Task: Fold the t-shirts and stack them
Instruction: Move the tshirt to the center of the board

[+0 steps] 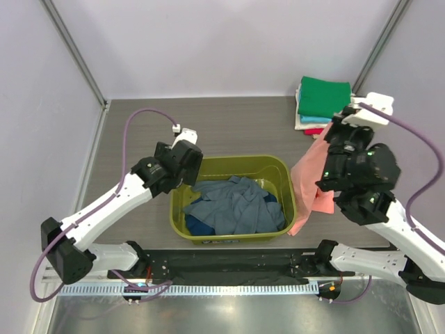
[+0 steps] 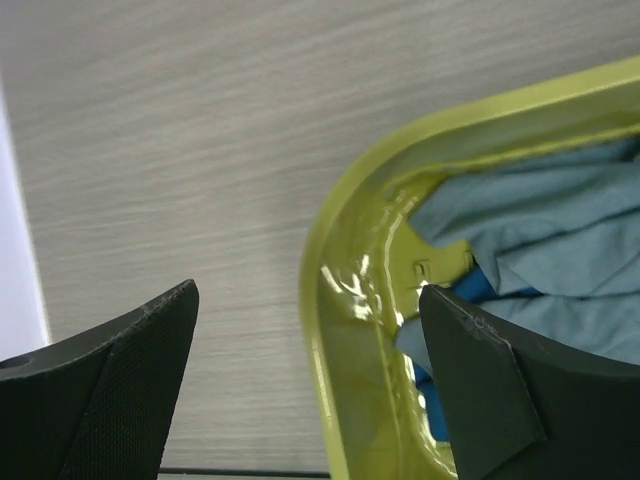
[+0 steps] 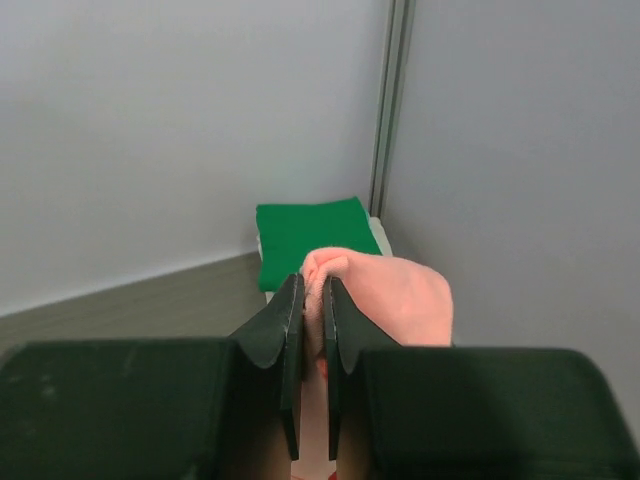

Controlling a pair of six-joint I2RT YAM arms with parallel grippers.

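Grey wood-grain table (image 1: 139, 132): the olive-green tub (image 1: 229, 237) sits centre frame, and a folded stack of t-shirts (image 1: 323, 97), green on top, rests upper right.

overhead view, close wrist views, t-shirts (image 1: 236, 205) shared

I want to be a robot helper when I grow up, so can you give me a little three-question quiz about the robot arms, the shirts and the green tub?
1. True or false: the right fingers are shut on the pink t-shirt.
2. What colour is the top t-shirt on the folded stack in the far right corner? A) green B) black C) yellow
3. Fill the gap: the left fingers are open above a corner of the olive ____.

Key
1. True.
2. A, the green t-shirt.
3. tub.
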